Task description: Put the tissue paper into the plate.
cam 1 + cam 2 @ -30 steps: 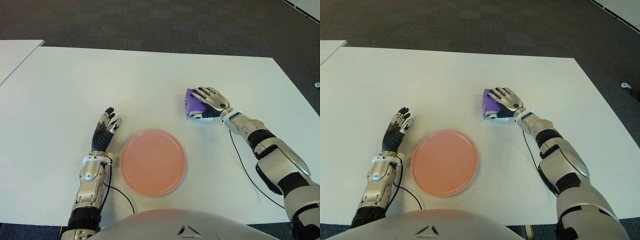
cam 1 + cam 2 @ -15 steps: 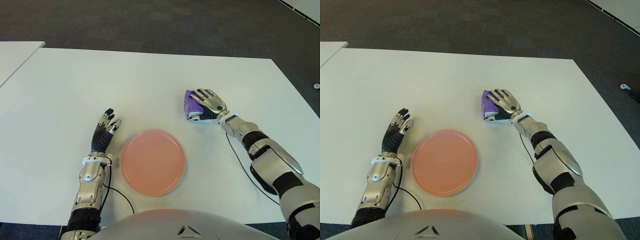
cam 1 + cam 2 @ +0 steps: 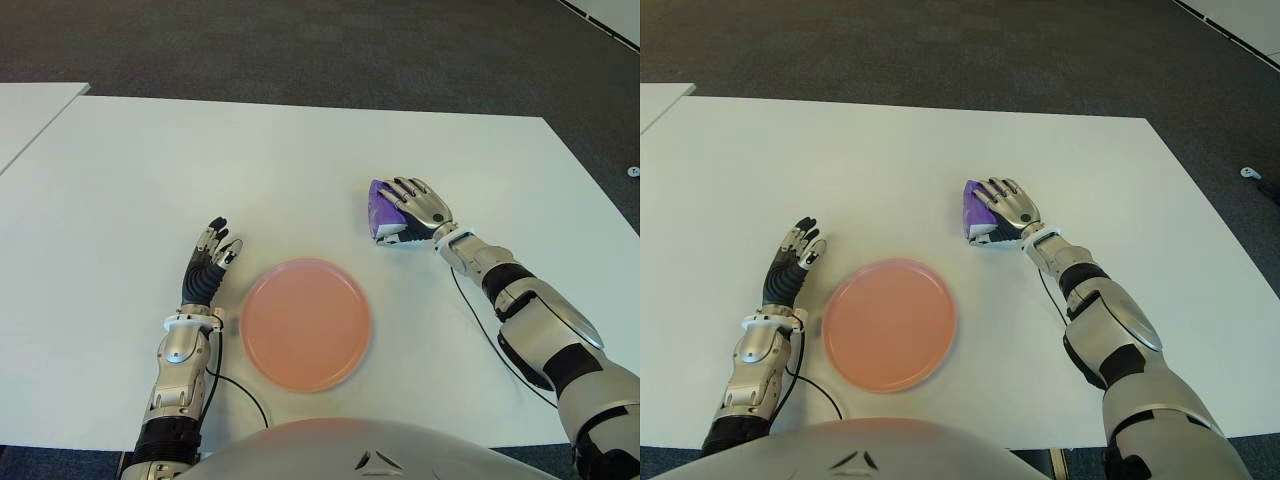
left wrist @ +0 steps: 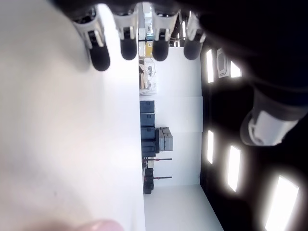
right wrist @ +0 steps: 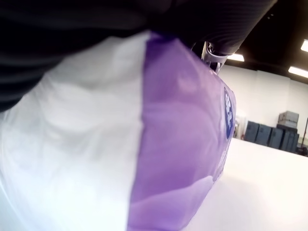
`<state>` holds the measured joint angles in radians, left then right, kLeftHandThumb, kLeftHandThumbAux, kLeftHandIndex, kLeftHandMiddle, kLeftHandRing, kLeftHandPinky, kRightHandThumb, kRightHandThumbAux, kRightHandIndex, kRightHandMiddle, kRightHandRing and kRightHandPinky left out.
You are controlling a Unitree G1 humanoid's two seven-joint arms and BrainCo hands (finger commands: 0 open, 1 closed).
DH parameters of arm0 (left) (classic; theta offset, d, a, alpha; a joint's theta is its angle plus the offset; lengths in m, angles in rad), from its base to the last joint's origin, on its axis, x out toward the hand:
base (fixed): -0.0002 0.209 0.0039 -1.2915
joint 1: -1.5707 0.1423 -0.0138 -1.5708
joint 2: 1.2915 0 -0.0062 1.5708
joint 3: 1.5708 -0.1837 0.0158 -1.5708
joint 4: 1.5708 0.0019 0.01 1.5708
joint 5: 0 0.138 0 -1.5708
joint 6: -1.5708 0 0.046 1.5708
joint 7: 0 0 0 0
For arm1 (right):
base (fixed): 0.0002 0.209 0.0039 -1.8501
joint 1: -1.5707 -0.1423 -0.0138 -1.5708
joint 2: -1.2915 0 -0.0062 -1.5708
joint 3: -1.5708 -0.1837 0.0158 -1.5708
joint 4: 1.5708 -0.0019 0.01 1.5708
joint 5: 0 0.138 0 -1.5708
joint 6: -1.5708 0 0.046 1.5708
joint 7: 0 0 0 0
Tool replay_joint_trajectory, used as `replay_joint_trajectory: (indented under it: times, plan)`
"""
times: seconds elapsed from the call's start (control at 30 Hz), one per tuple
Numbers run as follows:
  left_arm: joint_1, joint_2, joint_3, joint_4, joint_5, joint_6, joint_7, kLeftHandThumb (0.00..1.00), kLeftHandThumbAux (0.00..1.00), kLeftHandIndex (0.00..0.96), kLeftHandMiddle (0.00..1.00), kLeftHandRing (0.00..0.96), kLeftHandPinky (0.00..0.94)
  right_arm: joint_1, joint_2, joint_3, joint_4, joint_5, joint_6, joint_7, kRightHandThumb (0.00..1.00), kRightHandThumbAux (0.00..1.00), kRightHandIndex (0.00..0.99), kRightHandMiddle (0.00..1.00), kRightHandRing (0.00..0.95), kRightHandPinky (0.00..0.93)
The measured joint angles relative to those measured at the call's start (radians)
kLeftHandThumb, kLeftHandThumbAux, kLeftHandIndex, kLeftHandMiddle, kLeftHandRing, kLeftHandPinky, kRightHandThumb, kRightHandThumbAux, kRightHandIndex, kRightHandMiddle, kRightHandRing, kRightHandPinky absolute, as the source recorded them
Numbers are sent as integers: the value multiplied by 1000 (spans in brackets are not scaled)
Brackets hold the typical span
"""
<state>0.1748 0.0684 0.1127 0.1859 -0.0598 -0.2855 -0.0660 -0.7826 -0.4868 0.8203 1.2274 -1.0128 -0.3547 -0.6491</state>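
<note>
From the head cameras, the right hand (image 3: 418, 205) is lying over a purple-and-white plastic tissue pack (image 3: 381, 212) on the white table (image 3: 300, 170), fingers open on top of it, beyond and right of the round pink plate (image 3: 305, 323). The left hand (image 3: 208, 262) is showing left of the plate, fingers extended, holding nothing.

In the right wrist view, the pack (image 5: 183, 144) is filling the frame (its blue logo is unreadable).

In the left wrist view, the fingers (image 4: 128, 45) are reaching out straight.

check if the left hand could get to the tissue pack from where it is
Probably not easily: the tissue pack sits under the right hand, beyond the plate from the left hand.
</note>
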Motion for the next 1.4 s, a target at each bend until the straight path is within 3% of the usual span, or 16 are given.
replay_joint_trajectory:
  times: [0.43, 0.6, 0.77, 0.87, 1.07, 1.17, 1.3, 1.4]
  plan:
    - [0, 0, 0, -3, 0, 5, 0, 0, 520, 0, 0, 0, 0, -3, 7, 40, 2, 0, 32, -29, 479, 271, 0, 0, 0, 0]
    - [0, 0, 0, -3, 0, 5, 0, 0, 519, 0, 0, 0, 0, -5, 10, 51, 5, 0, 41, -39, 571, 340, 0, 13, 6, 0]
    - [1, 0, 0, -7, 0, 5, 0, 0, 518, 0, 0, 0, 0, -5, 17, 52, 14, 11, 43, -44, 722, 410, 0, 77, 94, 144]
    - [1, 0, 0, -9, 0, 6, 0, 0, 517, 0, 0, 0, 0, -4, 23, 45, 20, 32, 43, -41, 763, 437, 59, 166, 191, 264]
    - [1, -1, 0, -12, -1, 12, 0, 0, 522, 0, 0, 0, 0, -7, 37, 37, 21, 54, 54, -37, 746, 477, 376, 487, 477, 460]
    - [1, -2, 0, -14, -1, 13, 0, 0, 524, 0, 0, 0, 0, -8, 42, 37, 20, 55, 63, -49, 723, 630, 413, 594, 587, 561]
    - [2, -2, 0, -17, -1, 14, 0, 0, 524, 0, 0, 0, 0, -1, 48, 37, 19, 55, 73, -109, 713, 688, 429, 662, 663, 646]
    - [2, -2, 0, -19, 0, 15, 0, 0, 516, 0, 0, 0, 0, 11, 52, 38, 19, 53, 79, -173, 712, 708, 436, 747, 760, 772]
